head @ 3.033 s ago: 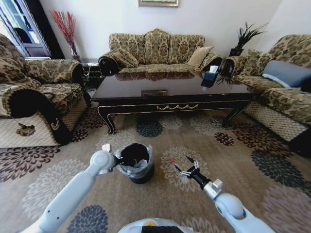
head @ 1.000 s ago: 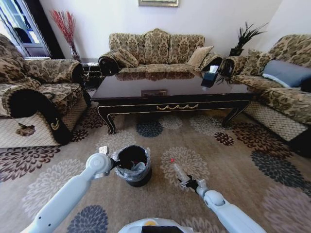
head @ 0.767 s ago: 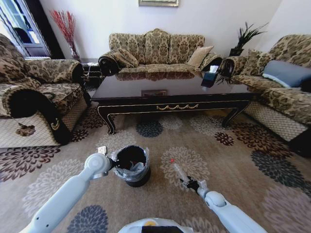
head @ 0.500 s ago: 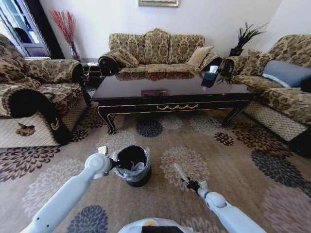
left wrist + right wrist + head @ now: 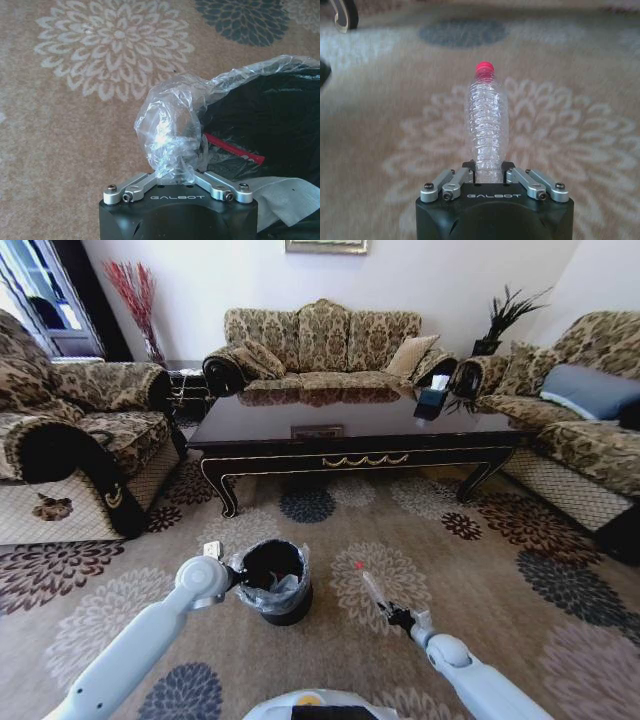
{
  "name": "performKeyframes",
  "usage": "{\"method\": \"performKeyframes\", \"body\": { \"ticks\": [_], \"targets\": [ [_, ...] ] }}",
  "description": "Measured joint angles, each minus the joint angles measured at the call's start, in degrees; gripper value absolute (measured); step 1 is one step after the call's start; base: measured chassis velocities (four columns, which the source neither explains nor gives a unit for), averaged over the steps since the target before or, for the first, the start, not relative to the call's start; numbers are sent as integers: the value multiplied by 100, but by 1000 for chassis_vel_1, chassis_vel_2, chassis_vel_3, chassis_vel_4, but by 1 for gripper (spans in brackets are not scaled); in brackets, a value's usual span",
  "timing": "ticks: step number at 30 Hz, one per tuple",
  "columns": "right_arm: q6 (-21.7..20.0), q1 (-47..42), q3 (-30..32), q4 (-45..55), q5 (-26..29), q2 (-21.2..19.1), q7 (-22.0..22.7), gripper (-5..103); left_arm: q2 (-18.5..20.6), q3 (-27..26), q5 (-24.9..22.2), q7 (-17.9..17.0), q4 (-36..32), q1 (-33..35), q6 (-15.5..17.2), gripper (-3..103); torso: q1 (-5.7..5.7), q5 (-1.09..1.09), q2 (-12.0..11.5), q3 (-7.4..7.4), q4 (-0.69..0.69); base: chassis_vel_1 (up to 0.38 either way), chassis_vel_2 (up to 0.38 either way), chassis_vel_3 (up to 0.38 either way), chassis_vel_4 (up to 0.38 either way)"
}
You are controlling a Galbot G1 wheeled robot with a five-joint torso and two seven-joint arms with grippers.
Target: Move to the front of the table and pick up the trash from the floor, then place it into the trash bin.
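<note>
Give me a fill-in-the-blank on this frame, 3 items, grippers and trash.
1. The right gripper is shut on a clear bottle whose cap is ____.
2. The left gripper pinches the plastic ____ folded over the rim of the trash bin.
3. In the head view, the trash bin stands on the carpet to the ____ of the bottle.

Missing words: red; liner; left
</note>
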Motion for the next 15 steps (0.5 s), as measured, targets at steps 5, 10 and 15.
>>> {"method": "performKeyframes", "body": {
  "ticks": [5, 10, 15],
  "targets": [
    [-24, -324, 365, 583, 245, -105, 82, 24, -98, 116, 54, 0, 3, -51, 0, 0, 0, 0, 0, 0, 0, 0, 0, 0, 0],
    [-7, -716, 717, 1460, 508, -185, 306, 24, -226, 231, 110, -1, 29, -136, 0, 0, 0, 0, 0, 0, 0, 0, 0, 0, 0],
    [70, -971, 857, 2161, 476, -256, 426, 24, -298, 317, 126, -18, 26, -189, 0, 0, 0, -1, 0, 0, -1, 0, 0, 0, 0]
  ]
}}
